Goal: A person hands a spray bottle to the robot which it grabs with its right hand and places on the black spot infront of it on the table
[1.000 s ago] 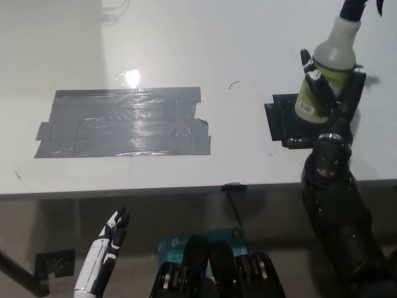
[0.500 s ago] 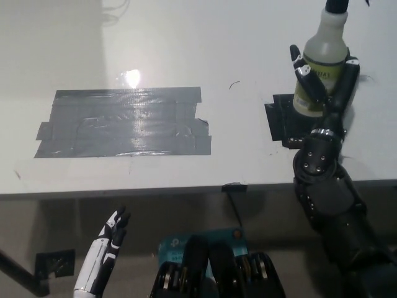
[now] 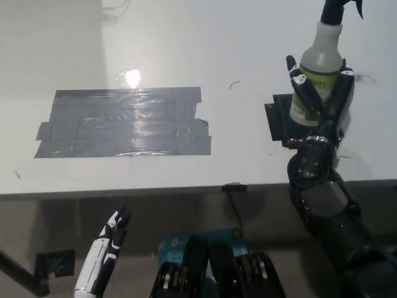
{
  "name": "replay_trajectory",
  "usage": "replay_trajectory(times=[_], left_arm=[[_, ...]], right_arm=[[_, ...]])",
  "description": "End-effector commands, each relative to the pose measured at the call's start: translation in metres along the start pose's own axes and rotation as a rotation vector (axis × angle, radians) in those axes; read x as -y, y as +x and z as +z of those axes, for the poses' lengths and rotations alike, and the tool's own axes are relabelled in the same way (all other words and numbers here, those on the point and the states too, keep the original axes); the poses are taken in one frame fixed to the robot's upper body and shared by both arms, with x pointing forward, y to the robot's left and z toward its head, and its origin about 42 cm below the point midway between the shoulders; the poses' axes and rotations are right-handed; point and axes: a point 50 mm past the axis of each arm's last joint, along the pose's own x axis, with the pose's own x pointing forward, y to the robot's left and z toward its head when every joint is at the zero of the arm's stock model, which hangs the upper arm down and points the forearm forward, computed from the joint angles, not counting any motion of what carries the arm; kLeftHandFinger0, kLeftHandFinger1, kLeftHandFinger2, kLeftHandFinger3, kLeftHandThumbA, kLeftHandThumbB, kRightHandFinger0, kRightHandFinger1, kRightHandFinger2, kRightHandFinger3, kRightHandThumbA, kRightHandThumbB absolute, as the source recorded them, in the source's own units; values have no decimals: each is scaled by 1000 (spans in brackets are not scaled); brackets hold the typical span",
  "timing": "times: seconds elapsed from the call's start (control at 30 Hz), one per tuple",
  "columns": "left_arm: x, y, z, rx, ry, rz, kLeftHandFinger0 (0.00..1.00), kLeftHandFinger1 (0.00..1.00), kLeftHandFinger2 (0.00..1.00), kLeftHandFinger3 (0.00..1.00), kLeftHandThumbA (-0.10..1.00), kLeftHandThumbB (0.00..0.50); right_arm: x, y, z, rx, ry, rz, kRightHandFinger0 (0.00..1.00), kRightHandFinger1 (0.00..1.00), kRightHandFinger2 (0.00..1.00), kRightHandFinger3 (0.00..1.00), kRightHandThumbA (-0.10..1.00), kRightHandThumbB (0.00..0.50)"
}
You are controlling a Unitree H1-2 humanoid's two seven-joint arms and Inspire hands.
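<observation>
A translucent spray bottle [image 3: 317, 71] with a yellow-green label and a black trigger top stands upright in my black right hand [image 3: 317, 99], which is shut on its lower body. Hand and bottle are over the small black spot [image 3: 277, 120] on the white table [image 3: 186, 49]; I cannot tell whether the bottle's base touches the table. Much of the spot is hidden behind the hand and wrist. My white left hand [image 3: 111, 234] rests below the table's front edge at the lower left, fingers apart, holding nothing.
A large patch of grey tape [image 3: 124, 123] covers the table's left middle. A small pen mark [image 3: 233, 85] lies left of the black spot. The table's front edge [image 3: 186, 188] runs across below the tape.
My right hand has carried the bottle leftward, keeping it over the black spot, and the bottle has come more upright. The left hand has not moved.
</observation>
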Motion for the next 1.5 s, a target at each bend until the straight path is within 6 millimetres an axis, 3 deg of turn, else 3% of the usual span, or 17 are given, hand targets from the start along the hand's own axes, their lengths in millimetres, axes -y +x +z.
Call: replay_trajectory(times=[0.0,0.07,0.13,0.23,0.3,0.5,0.57,0.63,0.7,0.77,0.8,0.9,0.97,1.07,1.13,1.33,1.47], left_arm=[[2,-3,9,60,5,-12,1000,1000,1000,1000,1000,0],[4,-5,9,58,-2,-19,1000,1000,1000,1000,1000,0],[4,-5,9,60,-4,-20,1000,1000,1000,1000,1000,0],[7,-6,8,60,-4,-22,1000,1000,1000,1000,1000,0],[8,-6,8,64,-5,-25,1000,1000,1000,1000,1000,0],[9,-5,8,71,-11,-32,1000,1000,1000,1000,1000,1],[8,-5,8,71,-9,-34,1000,1000,1000,1000,1000,0],[8,-5,8,72,-7,-35,1000,1000,1000,1000,1000,0],[8,-5,7,72,-3,-34,1000,1000,1000,1000,1000,1],[3,-4,9,73,-1,-18,1000,1000,1000,1000,1000,0],[2,-4,9,73,0,-16,1000,1000,1000,1000,1000,0],[-1,-4,9,72,7,-13,1000,1000,1000,1000,1000,0],[-3,-4,9,73,12,-12,1000,1000,1000,1000,1000,0],[-4,-4,10,68,13,-6,1000,1000,1000,1000,1000,8],[-4,-3,11,70,13,-8,1000,1000,1000,1000,1000,0],[-6,0,12,73,21,-7,1000,1000,1000,1000,1000,7],[-6,1,12,73,19,-4,1000,1000,1000,1000,1000,18]], right_arm=[[-17,25,50,154,108,-32,254,500,773,838,887,338],[-17,21,47,166,87,-43,371,690,1000,1000,913,353],[-18,18,45,171,70,-45,436,754,1000,1000,922,332],[-19,12,40,167,67,-44,429,786,1000,1000,893,317],[-20,8,37,159,66,-41,496,860,1000,1000,887,315],[-20,3,32,149,60,-45,539,903,1000,1000,913,308],[-20,0,28,148,47,-31,691,1000,1000,1000,920,310],[-20,-4,25,153,35,0,760,1000,1000,1000,895,297],[-19,-11,16,168,0,82,1000,1000,1000,1000,894,279],[-22,-16,14,171,-9,161,1000,1000,1000,1000,926,291],[-21,-17,12,176,-14,171,1000,1000,1000,1000,960,325],[-18,-20,8,172,-12,197,1000,1000,1000,1000,1000,338],[-11,-18,5,174,-13,206,1000,1000,1000,1000,1000,392],[0,-13,3,173,6,242,1000,1000,1000,1000,1000,420],[14,-10,3,192,17,281,1000,1000,1000,1000,1000,482],[48,-10,9,240,80,325,1000,1000,1000,1000,1000,459],[80,-16,11,240,88,342,1000,1000,1000,1000,1000,494]])
